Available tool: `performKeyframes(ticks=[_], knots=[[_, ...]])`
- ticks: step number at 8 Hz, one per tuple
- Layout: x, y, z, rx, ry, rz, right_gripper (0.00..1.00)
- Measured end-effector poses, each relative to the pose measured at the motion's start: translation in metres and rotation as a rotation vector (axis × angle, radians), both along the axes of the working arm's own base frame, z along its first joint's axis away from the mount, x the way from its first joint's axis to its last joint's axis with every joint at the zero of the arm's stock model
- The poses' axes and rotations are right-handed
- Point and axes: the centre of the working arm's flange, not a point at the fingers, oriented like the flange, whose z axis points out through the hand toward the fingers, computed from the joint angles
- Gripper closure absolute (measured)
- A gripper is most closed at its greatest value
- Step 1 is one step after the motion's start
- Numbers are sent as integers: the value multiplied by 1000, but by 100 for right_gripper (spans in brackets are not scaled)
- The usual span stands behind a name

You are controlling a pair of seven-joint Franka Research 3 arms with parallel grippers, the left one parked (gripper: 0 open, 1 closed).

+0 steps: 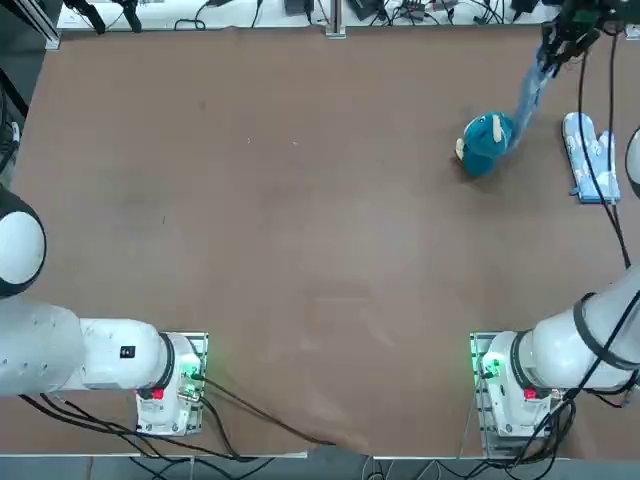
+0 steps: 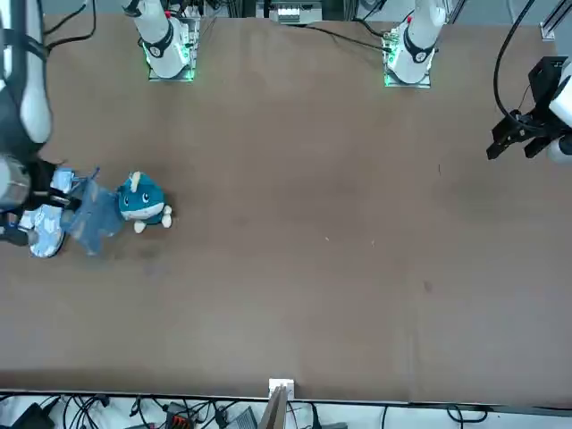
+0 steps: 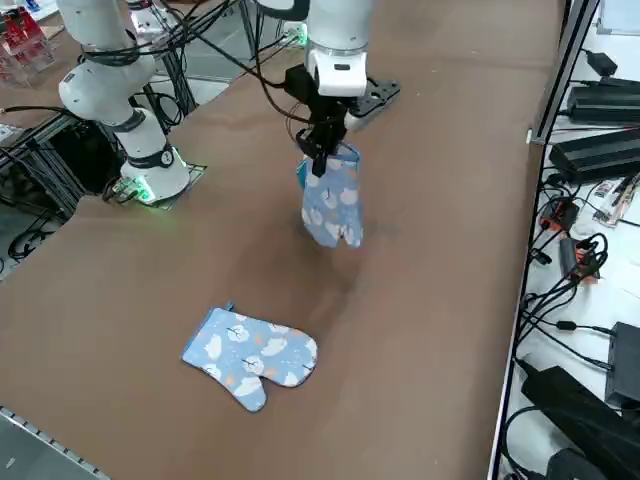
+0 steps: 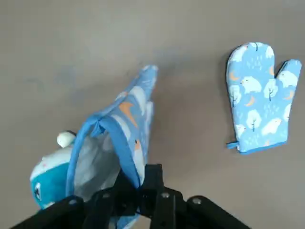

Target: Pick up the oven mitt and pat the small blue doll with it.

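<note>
My right gripper [image 1: 553, 50] hangs above the table's far right part, shut on the cuff of a light-blue oven mitt [image 1: 528, 95]. The mitt [image 3: 332, 205] dangles from the fingers with its tip down. Its lower end reaches the small blue doll [image 1: 487, 143], a teal plush lying on the table. In the front view the mitt [image 2: 94, 219] hangs right beside the doll [image 2: 141, 202]. The wrist view shows the gripper [image 4: 138, 186] pinching the mitt's blue rim [image 4: 126, 124], with the doll [image 4: 47, 179] partly covered behind it.
A second, look-alike mitt [image 1: 590, 157] lies flat on the table near the right edge, also seen in the side view as a flat mitt [image 3: 250, 352]. Cables and boxes line the table's far edge [image 1: 330, 25].
</note>
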Motion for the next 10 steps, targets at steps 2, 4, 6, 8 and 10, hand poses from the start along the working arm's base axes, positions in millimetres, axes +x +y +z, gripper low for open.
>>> performKeyframes(ticks=[2, 4, 6, 8, 10], knots=[[-13, 0, 3, 32, 84, 42, 96], [-14, 16, 2, 100, 97, 41, 96], [-12, 27, 0, 153, 89, 38, 96], [-6, 27, -2, 152, 55, 15, 96], [4, 25, -5, 127, 5, -2, 96]])
